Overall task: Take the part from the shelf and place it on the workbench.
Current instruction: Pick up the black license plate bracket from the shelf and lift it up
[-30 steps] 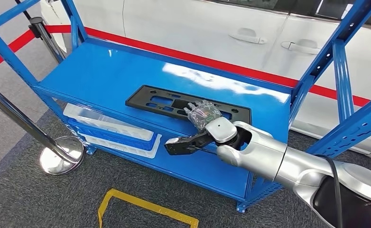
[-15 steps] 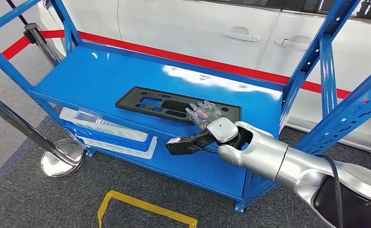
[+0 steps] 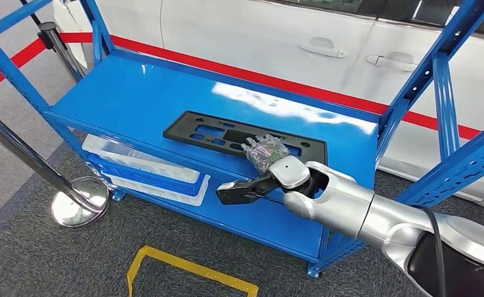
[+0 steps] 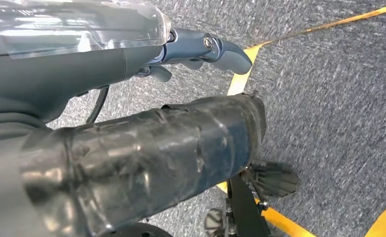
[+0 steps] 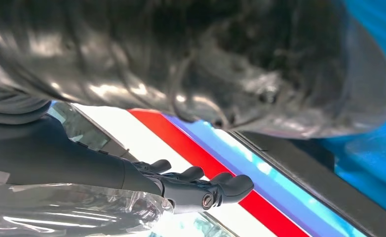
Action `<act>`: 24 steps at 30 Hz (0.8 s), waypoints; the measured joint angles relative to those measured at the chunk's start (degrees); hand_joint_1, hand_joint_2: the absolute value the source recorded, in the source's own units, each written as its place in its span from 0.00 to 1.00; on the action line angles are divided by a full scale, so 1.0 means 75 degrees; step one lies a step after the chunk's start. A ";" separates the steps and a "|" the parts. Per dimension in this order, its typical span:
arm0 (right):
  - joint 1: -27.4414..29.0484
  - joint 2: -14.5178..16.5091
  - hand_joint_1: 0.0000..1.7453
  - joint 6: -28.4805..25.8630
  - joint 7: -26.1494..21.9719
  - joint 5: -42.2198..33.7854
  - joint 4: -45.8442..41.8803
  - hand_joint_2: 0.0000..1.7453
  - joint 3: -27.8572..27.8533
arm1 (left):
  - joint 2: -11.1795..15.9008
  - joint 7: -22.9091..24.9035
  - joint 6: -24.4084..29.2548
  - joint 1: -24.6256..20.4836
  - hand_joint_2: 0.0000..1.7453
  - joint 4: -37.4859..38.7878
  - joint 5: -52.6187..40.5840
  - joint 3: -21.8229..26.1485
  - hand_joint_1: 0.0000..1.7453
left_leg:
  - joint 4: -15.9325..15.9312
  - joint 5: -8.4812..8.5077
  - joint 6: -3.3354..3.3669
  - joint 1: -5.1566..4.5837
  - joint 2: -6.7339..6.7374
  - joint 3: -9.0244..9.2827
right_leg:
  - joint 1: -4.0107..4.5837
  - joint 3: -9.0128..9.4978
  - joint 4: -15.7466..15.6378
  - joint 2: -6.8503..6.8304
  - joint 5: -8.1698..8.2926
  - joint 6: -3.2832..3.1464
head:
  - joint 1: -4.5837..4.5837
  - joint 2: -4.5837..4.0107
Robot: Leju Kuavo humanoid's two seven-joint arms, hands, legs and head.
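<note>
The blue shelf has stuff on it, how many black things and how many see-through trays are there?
Black part on the top of the blue shelf: 1
See-through trays stacked on the lower level: 2, as far as I can tell
Total: 3

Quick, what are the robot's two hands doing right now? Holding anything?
Right hand: open, fingers above the black part and thumb below its near edge, not yet gripping.
Left hand: holding nothing, hanging over the floor; open.

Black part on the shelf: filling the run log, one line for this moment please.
phase: reach | right hand: open, fingers over black part | part: flat on blue shelf | left hand: hanging, empty
</note>
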 joint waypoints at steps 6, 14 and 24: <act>0.0002 -0.0001 0.00 -0.0050 0.0002 0.0003 0.0018 0.00 -0.0008 | -0.0017 0.0011 -0.0001 -0.0003 0.00 0.0000 -0.0002 0.0000 0.00 | -0.0016 -0.0020 -0.0184 -0.0043 -0.0013 -0.0020 | 0.0055 0.0696 -0.1439 0.0009 0.0426 -0.0182 | -0.0009 0.0000; 0.0095 -0.0003 0.00 -0.0060 0.0016 0.0007 0.0060 0.00 -0.0015 | -0.0020 0.0013 0.0001 0.0009 0.00 0.0000 -0.0001 0.0000 0.00 | 0.1946 -0.0762 -0.0350 -0.0012 0.0007 -0.0948 | 0.0021 0.0781 -0.1529 0.0005 0.0455 -0.0347 | -0.0034 0.0000; 0.0064 -0.0007 0.00 -0.0072 0.0066 0.0047 0.0109 0.00 -0.0052 | -0.0028 0.0011 -0.0023 0.0004 0.00 0.0000 0.0019 -0.0001 0.00 | 0.0035 -0.0006 -0.0036 0.0001 0.0007 -0.0031 | 0.0045 0.0472 -0.0853 0.0021 0.0012 -0.0040 | -0.0020 0.0000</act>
